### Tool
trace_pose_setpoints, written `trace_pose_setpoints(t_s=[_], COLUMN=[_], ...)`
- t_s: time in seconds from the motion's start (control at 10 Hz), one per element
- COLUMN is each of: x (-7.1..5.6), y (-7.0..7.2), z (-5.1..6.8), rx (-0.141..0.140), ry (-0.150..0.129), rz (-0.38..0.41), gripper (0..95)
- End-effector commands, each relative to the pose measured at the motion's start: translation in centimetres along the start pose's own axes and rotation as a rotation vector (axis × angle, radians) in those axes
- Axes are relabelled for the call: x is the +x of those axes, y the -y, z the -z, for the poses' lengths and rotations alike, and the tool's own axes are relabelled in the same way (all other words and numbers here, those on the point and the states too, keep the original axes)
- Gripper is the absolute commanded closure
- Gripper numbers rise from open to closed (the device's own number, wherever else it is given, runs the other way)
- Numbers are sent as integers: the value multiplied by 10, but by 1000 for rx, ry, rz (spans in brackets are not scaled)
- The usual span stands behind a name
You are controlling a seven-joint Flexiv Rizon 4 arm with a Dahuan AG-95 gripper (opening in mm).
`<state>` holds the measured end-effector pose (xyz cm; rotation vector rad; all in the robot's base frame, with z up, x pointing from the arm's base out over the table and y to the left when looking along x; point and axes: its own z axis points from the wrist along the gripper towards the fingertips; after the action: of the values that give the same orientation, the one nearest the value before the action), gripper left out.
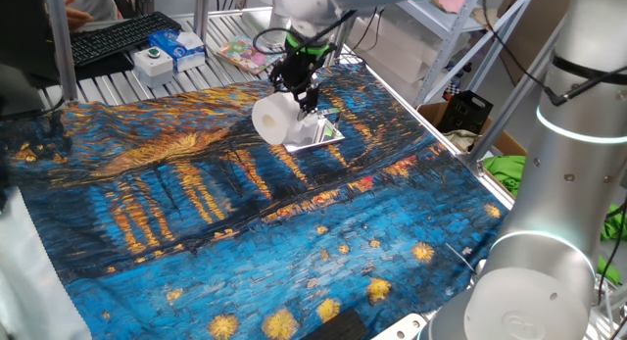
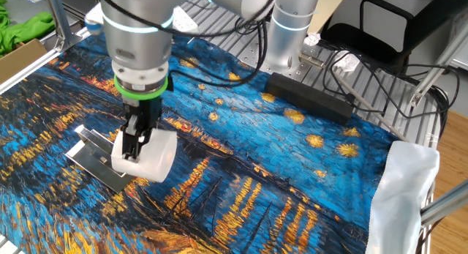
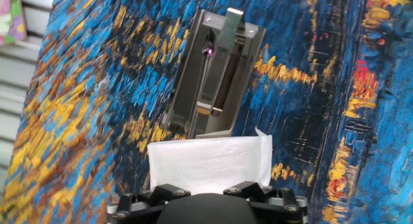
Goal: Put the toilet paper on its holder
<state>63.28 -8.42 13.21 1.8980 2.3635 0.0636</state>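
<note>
The toilet paper (image 1: pixel 275 119) is a plump white roll hanging in the air, and my gripper (image 1: pixel 298 89) is shut on it from above. The other fixed view shows dark fingers (image 2: pixel 132 142) clamped on one end of the roll (image 2: pixel 154 156). The holder (image 1: pixel 321 133) is a shiny flat metal plate with an upright post, lying on the painted cloth just behind and below the roll. In the hand view the roll (image 3: pixel 210 161) fills the bottom of the frame. Beyond it, the holder (image 3: pixel 217 75) shows its post pointing away. My fingertips are hidden by the roll there.
A white box with a green button (image 1: pixel 154 58), a blue box (image 1: pixel 186 44) and a keyboard (image 1: pixel 118 34) sit at the far end. A black power strip (image 2: pixel 311 100) lies by the arm's base (image 2: pixel 285 34). White cloth (image 2: pixel 406 188) hangs at the table's corner.
</note>
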Motion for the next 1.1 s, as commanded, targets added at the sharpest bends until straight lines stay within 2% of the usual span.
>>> trace_pose_setpoints(t_s=[0.1,0.3,0.5,0.8,1.1], x=[2,4,3,0,-4], y=[-2,-4,-8,-13,-15], z=[-5,-10,-22,-28,-34], rx=[3,2,-2,-4,-24], ry=[-30,-30,-30,-21,-22], rz=[-3,-16,-17,-30,-61], gripper=[950,950,950,950,950])
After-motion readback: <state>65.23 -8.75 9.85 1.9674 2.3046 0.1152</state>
